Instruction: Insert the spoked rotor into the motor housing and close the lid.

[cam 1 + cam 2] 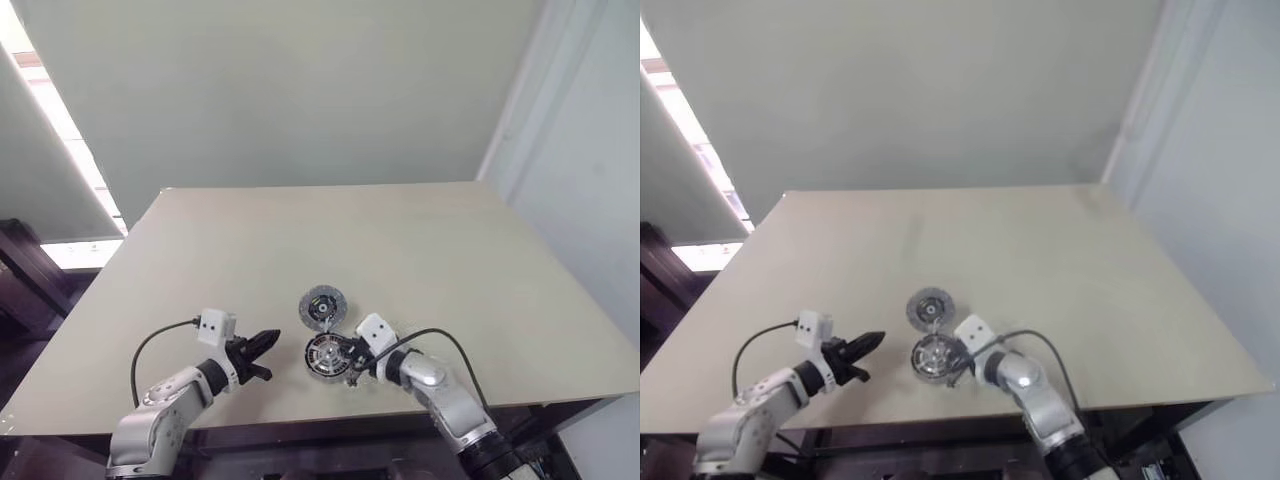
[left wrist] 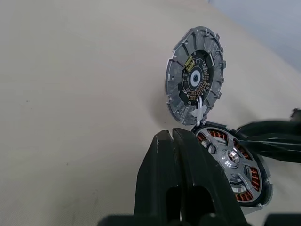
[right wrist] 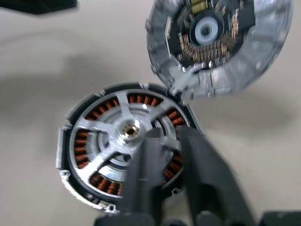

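Motor housing (image 3: pixel 117 146), right end effector (image 3: pixel 164 141) overhead

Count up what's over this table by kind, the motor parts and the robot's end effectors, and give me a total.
motor housing: 1
spoked rotor, seated in the housing: 1
lid, tilted open at the housing's edge: 1
End effectors: 2, the left end effector and the right end effector
Total: 5
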Controlling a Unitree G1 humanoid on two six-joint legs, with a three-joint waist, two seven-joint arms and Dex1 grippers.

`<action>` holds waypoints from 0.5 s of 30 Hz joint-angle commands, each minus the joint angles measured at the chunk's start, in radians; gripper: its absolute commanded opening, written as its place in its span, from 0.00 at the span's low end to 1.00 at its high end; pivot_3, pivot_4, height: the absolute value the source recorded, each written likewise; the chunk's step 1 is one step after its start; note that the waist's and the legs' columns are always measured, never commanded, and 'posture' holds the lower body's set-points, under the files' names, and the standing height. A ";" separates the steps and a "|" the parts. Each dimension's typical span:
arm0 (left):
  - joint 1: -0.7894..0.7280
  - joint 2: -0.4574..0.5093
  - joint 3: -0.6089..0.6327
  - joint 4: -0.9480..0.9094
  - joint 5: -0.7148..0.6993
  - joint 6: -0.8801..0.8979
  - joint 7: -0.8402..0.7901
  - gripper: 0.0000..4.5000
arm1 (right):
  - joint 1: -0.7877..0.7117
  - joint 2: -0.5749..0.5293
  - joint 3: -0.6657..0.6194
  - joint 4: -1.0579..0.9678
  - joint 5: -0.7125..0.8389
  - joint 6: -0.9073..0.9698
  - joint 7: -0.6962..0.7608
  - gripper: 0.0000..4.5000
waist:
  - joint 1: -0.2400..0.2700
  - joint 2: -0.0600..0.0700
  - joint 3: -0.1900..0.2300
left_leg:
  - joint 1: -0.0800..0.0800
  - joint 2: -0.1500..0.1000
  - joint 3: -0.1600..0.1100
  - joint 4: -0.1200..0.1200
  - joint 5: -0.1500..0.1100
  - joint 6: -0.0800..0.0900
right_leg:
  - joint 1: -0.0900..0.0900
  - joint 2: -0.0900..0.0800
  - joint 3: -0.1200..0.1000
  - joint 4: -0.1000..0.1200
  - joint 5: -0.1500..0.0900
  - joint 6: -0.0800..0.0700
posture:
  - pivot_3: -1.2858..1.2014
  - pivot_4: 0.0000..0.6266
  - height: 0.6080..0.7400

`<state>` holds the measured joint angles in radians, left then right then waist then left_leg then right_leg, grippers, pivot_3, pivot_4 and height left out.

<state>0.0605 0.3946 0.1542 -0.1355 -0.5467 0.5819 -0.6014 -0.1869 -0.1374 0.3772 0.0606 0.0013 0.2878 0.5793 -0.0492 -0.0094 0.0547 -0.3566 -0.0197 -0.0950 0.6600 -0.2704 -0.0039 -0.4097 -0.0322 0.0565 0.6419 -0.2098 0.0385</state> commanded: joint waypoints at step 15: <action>-0.034 0.021 -0.010 0.011 0.027 -0.019 -0.025 0.00 | -0.087 -0.310 0.257 -0.313 -0.181 0.070 0.273 1.00 | 0.000 -0.001 0.000 | 0.000 0.000 0.000 0.001 0.000 0.000 | 0.000 0.000 -0.001 0.000 0.000 0.000 | 0.52 0.00 1.00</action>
<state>0.0450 0.4036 0.1397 -0.1101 -0.5240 0.5759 -0.6202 -0.2377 -0.4494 0.6330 -0.2323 -0.1628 0.3685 0.8499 -0.0490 -0.0102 0.0546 -0.3566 -0.0196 -0.0950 0.6611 -0.2703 -0.0039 -0.4094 -0.0324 0.0555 0.6416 -0.2098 0.0385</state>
